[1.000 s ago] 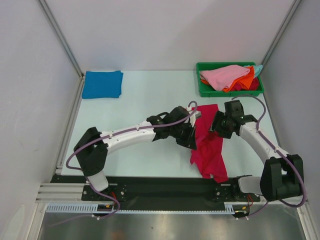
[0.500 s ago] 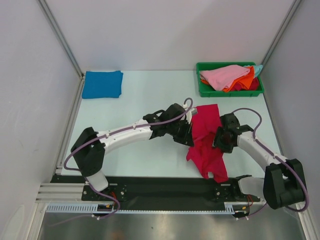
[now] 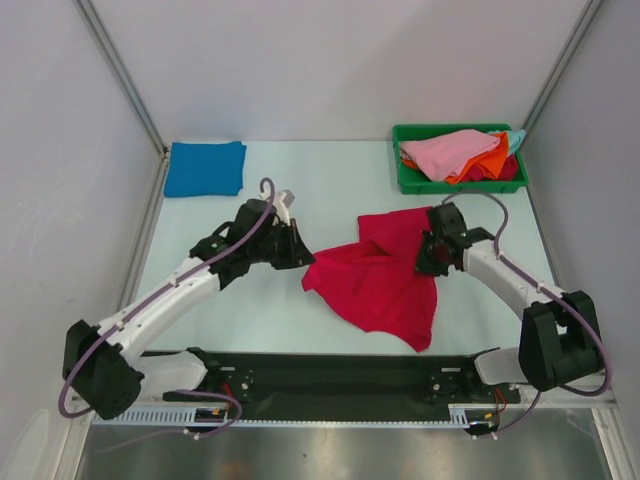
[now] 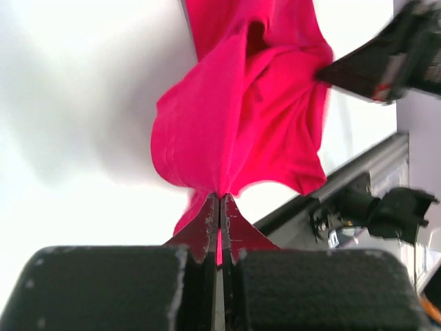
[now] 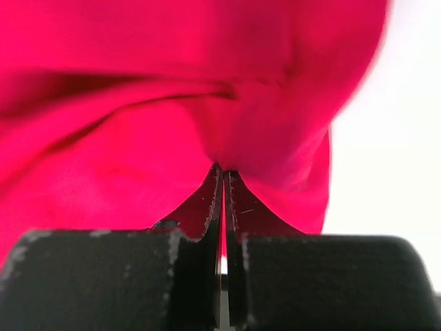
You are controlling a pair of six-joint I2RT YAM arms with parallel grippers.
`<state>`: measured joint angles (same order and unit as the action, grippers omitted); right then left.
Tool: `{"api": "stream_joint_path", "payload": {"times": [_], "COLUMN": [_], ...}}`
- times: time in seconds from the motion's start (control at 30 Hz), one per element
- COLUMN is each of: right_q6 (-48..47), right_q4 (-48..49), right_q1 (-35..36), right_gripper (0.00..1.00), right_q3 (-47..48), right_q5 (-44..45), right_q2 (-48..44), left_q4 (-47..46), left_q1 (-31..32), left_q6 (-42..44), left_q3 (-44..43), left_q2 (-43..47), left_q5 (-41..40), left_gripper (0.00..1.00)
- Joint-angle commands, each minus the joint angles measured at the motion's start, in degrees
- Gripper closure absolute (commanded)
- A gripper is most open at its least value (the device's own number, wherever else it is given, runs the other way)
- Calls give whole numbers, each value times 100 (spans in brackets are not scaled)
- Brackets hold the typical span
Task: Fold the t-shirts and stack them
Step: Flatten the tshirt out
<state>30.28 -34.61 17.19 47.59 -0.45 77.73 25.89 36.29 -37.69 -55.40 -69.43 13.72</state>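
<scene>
L gripper & R gripper were clamped on crimson shirt; best plan was an even pull toward side edges of tabletop, w/o slack.

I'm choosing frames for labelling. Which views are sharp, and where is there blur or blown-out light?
Top external: sharp and evenly lit, with soft shadows under the crimson t-shirt. Left wrist: table bleached white, right gripper at upper right smeared, its own fingers sharp. Right wrist: the shirt is blurred throughout, worst at its right edge, and the table beyond is blown out.
</scene>
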Motion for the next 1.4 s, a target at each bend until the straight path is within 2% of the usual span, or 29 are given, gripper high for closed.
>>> {"api": "stream_joint_path", "payload": {"times": [0.0,0.1,0.13,0.17,0.2,0.3,0.37,0.43,0.5,0.63,0.73,0.97,1.03,1.07,1.13,1.23,1.27,1.3,1.33,1.37], "right_q6": [-180,-198,-207,-233,-225,-356,-444,-322,132,917,1120,1199,1243,1278,1287,1278,1270,1243,1252,1235], "right_q4": [131,-132,-151,-134,-125,-309,-257,163,924,1983,2178,2081,1967,1862,1800,1475,1362,1291,1194,1080], "right_q1": [126,144,144,144,136,240,521,863,1136,1699,2121,2728,2746,2737,2746,2781,2781,2781,2790,2781], "right_gripper": [100,100,96,85,61,46,44,44,37,35,35,31,34,39,45,67,86,95,100,100], "right_q3": [1188,1140,990,762,577,198,171,189,145,144,408,760,856,892,962,1015,963,919,884,796], "right_q5": [-105,45,36,-60,-87,193,195,-94,-429,-544,-343,334,536,607,677,817,862,906,1063,1125], "right_q2": [-214,-408,-365,-329,-277,-241,-520,-697,-725,-129,548,1331,1515,1551,1587,1517,1386,1298,1201,983], "left_q4": [459,444,426,443,382,128,-4,-23,-31,21,83,241,232,224,259,285,285,285,276,294], "left_q1": [-219,-289,-316,-316,-316,-316,-316,-325,-351,-438,-518,-738,-799,-825,-852,-887,-913,-957,-984,-1010], "left_q6": [34,-71,-115,-229,-273,-519,-572,-494,-415,-221,-63,341,341,341,359,368,368,368,359,359], "left_q3": [-129,202,326,450,720,1187,1320,1330,1242,1031,847,565,609,609,618,618,618,618,618,609], "left_q2": [771,1256,1300,1335,1318,1283,1283,1195,1047,756,598,465,457,457,474,562,588,649,685,729], "left_q5": [-790,-933,-871,-688,-599,-274,-229,-325,-334,-282,-203,-54,26,52,96,70,61,26,26,17], "left_gripper": [100,100,100,100,100,100,100,100,100,100,100,100,100,100,100,100,100,100,100,100]}}
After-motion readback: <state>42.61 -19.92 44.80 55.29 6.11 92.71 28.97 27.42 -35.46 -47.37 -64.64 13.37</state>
